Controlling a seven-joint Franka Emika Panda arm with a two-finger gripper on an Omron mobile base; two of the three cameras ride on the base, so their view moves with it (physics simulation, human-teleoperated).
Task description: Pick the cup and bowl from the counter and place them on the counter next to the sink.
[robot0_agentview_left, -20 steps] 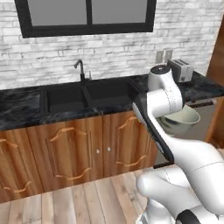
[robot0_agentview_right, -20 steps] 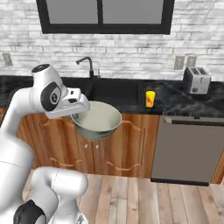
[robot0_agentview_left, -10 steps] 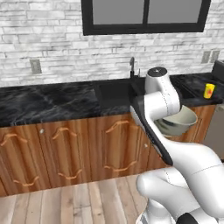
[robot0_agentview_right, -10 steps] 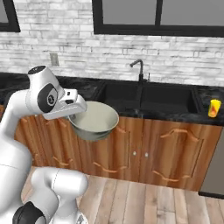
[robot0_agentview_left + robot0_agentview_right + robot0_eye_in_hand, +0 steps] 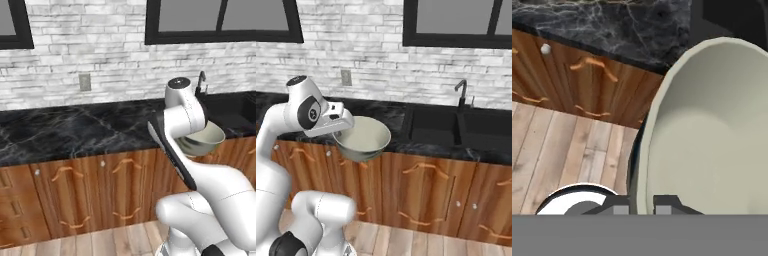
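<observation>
In the left base view the black marble table [image 5: 75, 132] runs across the frame over brown wooden cabinet fronts [image 5: 95, 190], with a wall outlet [image 5: 84, 81] on the white brick above it. To the right the arm's own links cover most of the bowl [image 5: 204, 140]; only its cream inside and part of the greyish wall show past them, and the faucet [image 5: 201, 82] stands in view just right of the arm's top. The sink is cut off at the right edge.

In the right base view the bowl [image 5: 362, 138] hangs in the air in front of the table's edge [image 5: 421, 148], above the cabinet doors, left of the sink basin [image 5: 456, 128]. The end effector [image 5: 342, 126] meets the bowl's left rim, its fingers hidden there.

In the hand view the end effector [image 5: 642, 204] is clenched on the bowl's [image 5: 712, 135] thin rim, one fingertip [image 5: 619, 205] outside, the other inside. The bowl's right side is cut off; wooden floor [image 5: 567, 155] lies below.
</observation>
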